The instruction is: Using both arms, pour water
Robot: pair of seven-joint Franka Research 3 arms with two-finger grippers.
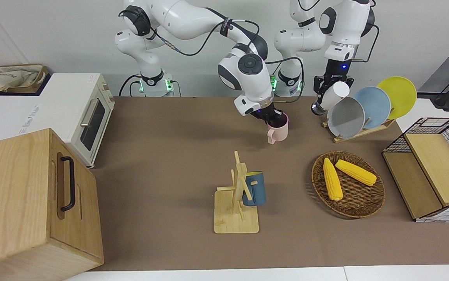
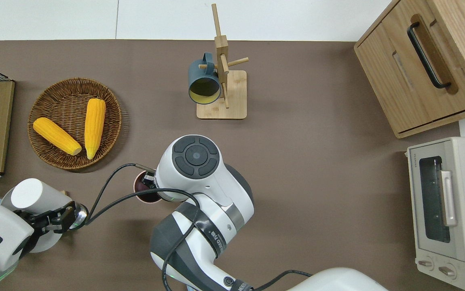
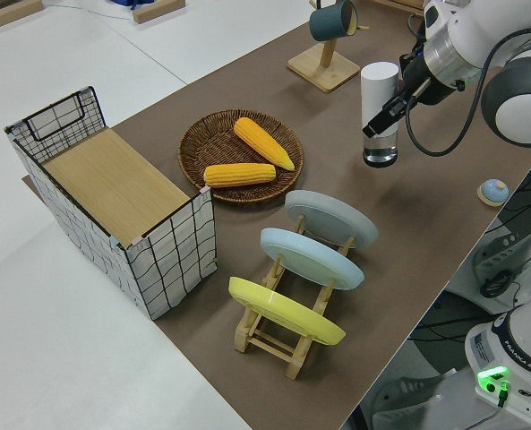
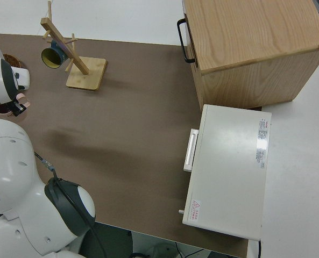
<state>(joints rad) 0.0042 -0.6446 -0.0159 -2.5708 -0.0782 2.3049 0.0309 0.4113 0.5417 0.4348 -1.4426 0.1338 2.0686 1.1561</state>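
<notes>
My left gripper (image 1: pixel 328 84) is shut on a white bottle (image 1: pixel 334 95) with a shiny clear base. It holds the bottle tilted in the air, over the table's edge near the robots, beside the plate rack (image 1: pixel 359 130). The left side view shows that gripper (image 3: pixel 399 97) clamped on the bottle (image 3: pixel 379 94) at mid-height. My right gripper (image 1: pixel 274 116) is shut on the rim of a pink mug (image 1: pixel 279 130). The mug hangs above the brown table mat, handle pointing away from the robots. From overhead, the right arm hides most of the mug (image 2: pixel 140 193).
A wooden mug tree (image 1: pixel 237 203) with a blue mug (image 1: pixel 254 189) stands mid-table. A wicker basket (image 1: pixel 361 203) holds two corn cobs. A wire-and-wood crate (image 1: pixel 431 171) is at the left arm's end, a toaster oven (image 1: pixel 88 117) and wooden cabinet (image 1: pixel 25 203) at the right arm's.
</notes>
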